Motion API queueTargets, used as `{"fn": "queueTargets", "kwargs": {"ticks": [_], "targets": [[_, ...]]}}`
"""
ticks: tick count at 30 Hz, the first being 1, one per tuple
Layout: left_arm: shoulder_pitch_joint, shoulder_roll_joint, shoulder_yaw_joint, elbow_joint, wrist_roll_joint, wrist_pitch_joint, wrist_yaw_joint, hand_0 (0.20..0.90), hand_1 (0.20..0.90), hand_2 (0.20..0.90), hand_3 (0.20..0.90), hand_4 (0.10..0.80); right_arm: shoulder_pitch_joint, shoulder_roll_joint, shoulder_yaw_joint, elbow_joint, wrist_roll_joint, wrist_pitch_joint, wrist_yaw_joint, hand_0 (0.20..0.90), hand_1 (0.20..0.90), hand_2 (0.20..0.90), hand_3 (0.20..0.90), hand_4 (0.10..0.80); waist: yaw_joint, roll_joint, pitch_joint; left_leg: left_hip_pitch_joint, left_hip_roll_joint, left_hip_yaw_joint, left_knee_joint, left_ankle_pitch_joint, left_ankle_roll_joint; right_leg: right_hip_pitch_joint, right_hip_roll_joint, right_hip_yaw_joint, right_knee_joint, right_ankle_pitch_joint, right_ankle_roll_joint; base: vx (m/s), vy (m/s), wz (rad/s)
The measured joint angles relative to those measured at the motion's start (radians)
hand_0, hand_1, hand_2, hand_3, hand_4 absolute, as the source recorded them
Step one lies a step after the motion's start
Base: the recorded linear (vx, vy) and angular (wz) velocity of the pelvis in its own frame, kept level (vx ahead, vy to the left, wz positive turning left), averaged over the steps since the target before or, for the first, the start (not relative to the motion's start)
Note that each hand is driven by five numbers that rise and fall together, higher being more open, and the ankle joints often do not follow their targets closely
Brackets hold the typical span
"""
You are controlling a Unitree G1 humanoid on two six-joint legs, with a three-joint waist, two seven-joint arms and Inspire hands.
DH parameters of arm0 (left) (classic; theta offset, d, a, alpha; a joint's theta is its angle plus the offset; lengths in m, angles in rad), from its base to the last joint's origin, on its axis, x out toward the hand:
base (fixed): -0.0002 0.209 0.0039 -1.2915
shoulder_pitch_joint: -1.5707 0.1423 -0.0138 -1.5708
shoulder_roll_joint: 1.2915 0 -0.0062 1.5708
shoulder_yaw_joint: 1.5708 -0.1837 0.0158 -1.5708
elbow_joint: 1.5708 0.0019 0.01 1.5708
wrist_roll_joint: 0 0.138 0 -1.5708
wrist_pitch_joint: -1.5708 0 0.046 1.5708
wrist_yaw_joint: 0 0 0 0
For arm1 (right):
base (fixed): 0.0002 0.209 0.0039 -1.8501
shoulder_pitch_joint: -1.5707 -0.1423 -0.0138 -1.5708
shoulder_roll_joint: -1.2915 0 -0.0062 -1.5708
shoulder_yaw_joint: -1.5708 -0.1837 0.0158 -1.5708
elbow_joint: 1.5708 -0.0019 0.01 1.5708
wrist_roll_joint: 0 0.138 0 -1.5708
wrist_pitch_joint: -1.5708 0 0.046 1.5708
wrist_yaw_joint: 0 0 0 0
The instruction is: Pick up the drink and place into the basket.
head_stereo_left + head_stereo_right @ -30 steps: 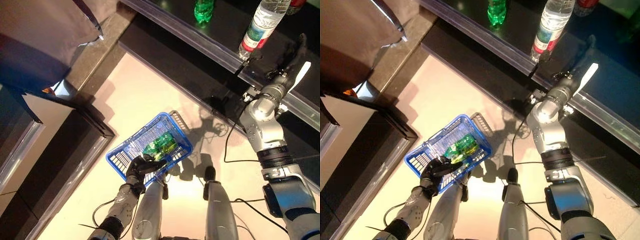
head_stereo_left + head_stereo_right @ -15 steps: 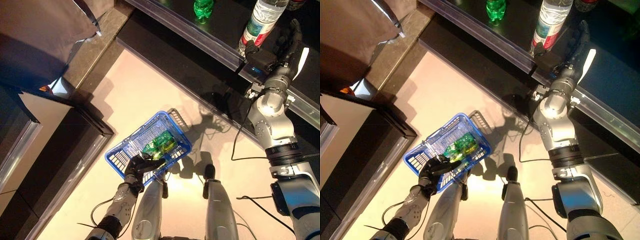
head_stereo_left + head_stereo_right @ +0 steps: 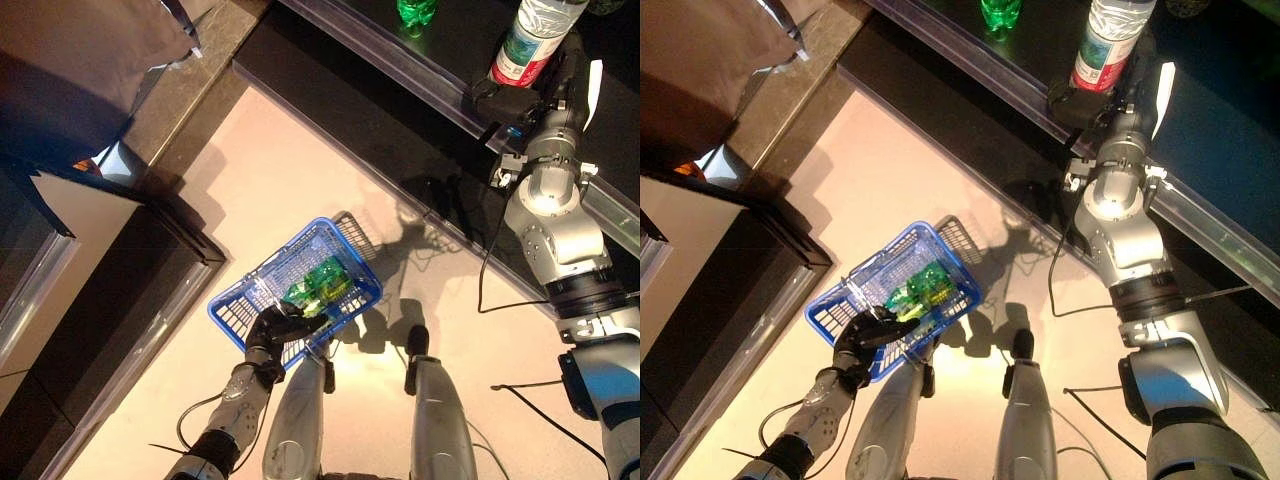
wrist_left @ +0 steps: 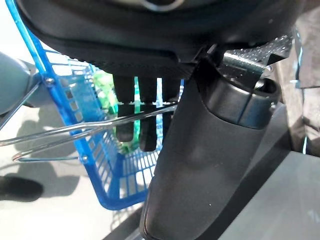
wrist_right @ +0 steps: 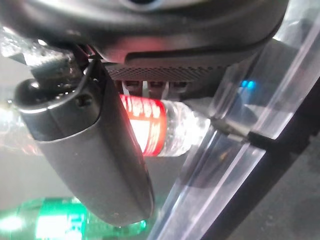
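Your right hand (image 3: 560,75) sits just beside the clear water bottle (image 3: 528,40) standing on the dark counter (image 3: 1230,130), thumb and fingers spread on either side of its labelled middle, not yet clenched as far as the wrist view shows. Wrap the fingers squarely round the label band before lifting, so the bottle comes up upright and clears the counter's glass edge. Your left hand (image 3: 275,333) grips the wire handle of the blue basket (image 3: 240,312), which already holds a green bottle (image 3: 320,283); keep it level.
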Motion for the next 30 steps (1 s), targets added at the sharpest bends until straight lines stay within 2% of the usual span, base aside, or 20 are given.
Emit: {"fn": "queueTargets", "kwargs": {"ticks": [7, 8, 9, 13, 30], "targets": [[0.000, 0.023, -0.024, -0.029, -0.009, 0.004, -0.001, 0.300, 0.300, 0.300, 0.200, 0.100, -0.106, 0.000, 0.018, 0.101, 0.069, -0.012, 0.013, 0.900, 0.900, 0.900, 0.900, 0.800, 0.032, 0.000, 0.000, -0.016, 0.001, -0.004, -0.003, 0.006, -0.003, -0.023, 0.000, -0.002, 0.014, -0.003, -0.004, 0.009, -0.004, 0.00], [0.000, 0.024, -0.024, -0.031, -0.010, 0.004, -0.001, 0.300, 0.300, 0.300, 0.200, 0.100, -0.113, 0.000, 0.021, 0.107, 0.074, -0.015, 0.013, 0.714, 0.714, 0.714, 0.683, 0.583, 0.032, 0.000, 0.000, -0.018, 0.001, -0.004, -0.003, 0.007, -0.003, -0.024, -0.001, -0.003, 0.015, -0.003, -0.004, 0.000, 0.000, 0.00], [0.000, 0.024, -0.024, -0.032, -0.011, 0.007, -0.001, 0.300, 0.300, 0.300, 0.200, 0.100, -0.124, 0.000, 0.025, 0.120, 0.088, -0.019, 0.013, 0.300, 0.300, 0.300, 0.200, 0.100, 0.032, 0.000, 0.000, -0.018, 0.000, -0.005, -0.003, 0.007, -0.003, -0.025, -0.001, -0.003, 0.015, -0.003, -0.004, 0.000, 0.000, 0.00], [0.000, 0.027, -0.025, -0.040, -0.018, 0.015, -0.001, 0.300, 0.300, 0.300, 0.200, 0.100, -0.171, -0.004, 0.024, 0.198, 0.123, -0.032, 0.013, 0.300, 0.300, 0.300, 0.200, 0.100, 0.040, 0.000, 0.000, -0.018, 0.000, -0.006, -0.003, 0.008, -0.003, -0.025, -0.001, -0.004, 0.016, -0.003, -0.004, 0.000, 0.000, 0.00], [0.000, 0.044, -0.033, -0.055, -0.050, 0.021, 0.000, 0.300, 0.300, 0.300, 0.200, 0.100, -0.172, -0.011, 0.024, 0.228, 0.158, -0.052, 0.014, 0.300, 0.300, 0.300, 0.200, 0.100, 0.068, 0.000, 0.000, -0.022, 0.000, -0.018, -0.004, 0.010, -0.005, -0.021, -0.001, -0.015, 0.014, -0.006, -0.005, -0.002, -0.001, 0.00]]}}
